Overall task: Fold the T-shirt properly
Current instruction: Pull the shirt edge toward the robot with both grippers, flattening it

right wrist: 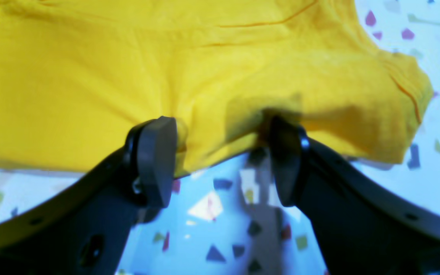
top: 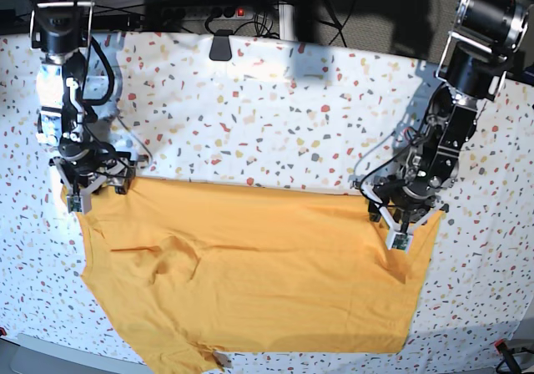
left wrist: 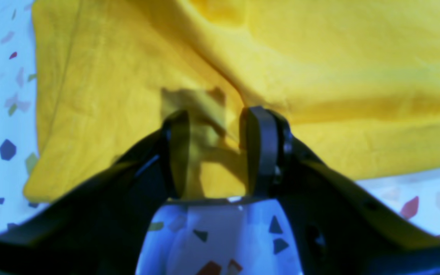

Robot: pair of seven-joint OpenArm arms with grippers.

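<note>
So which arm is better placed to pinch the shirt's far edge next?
Probably the left gripper: its open jaws already straddle a raised ridge of the T-shirt. The right gripper sits open at the hem, mostly over table.

Base view is evenly bright and reasonably sharp; dark arm shadows fall on the speckled table [top: 275,115] along its far edge, top centre and right. Both wrist views are soft and blurry with a cold blue cast on the table. The T-shirt [left wrist: 319,57] looks oversaturated yellow there, weave detail lost. The left gripper [left wrist: 220,130] and right gripper [right wrist: 224,152] are out of focus and near-black, and each casts a soft shadow on the cloth just ahead of its fingers. Wide-angle bending shows at the wrist frame edges.
</note>
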